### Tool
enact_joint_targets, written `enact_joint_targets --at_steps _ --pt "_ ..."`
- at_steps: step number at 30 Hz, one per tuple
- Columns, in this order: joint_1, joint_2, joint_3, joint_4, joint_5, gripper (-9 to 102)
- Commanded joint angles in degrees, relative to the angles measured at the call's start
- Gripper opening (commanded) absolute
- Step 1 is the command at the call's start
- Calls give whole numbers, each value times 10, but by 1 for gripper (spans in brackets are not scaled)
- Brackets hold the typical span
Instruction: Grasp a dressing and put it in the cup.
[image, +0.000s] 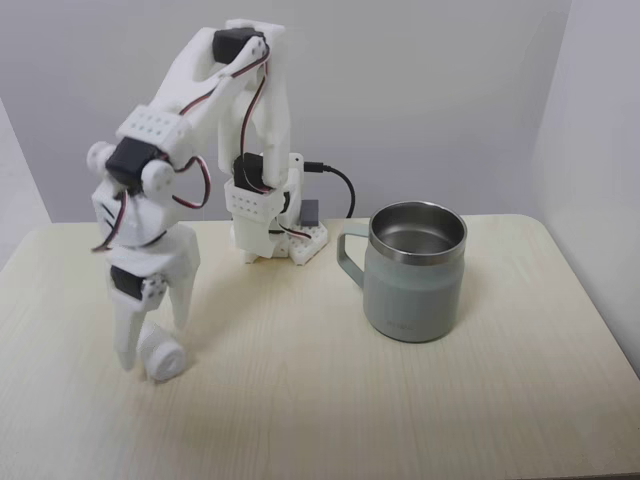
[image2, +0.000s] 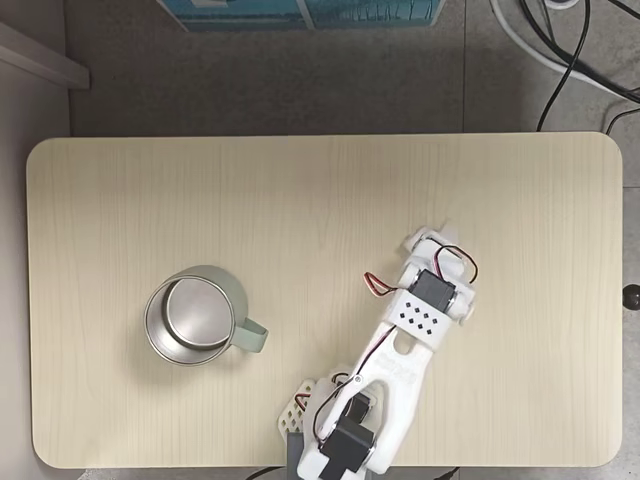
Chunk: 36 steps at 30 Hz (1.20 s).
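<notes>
i see gripper (image: 155, 352) lower left of frame, open around dressing (image: 164, 360) on worktop (image: 300, 380). risk i judge: soft roll slips during lift toward cup (image: 413, 272), if grip shallow.

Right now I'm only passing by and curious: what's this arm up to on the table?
The white arm has reached down to the table, and its gripper is open around a small white dressing roll low over the table. The grey-green cup stands upright and apart from it on the wooden table, handle toward the arm's base, and its steel inside looks empty. The dressing is not yet in the cup.
</notes>
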Motion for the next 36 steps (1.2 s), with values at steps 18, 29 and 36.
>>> enact_joint_targets --at_steps 18,29,36 --pt "4 48 75 8 4 1" --pt "-1 -6 125 78 8 0" --pt "-3 -76 280 236 16 0"
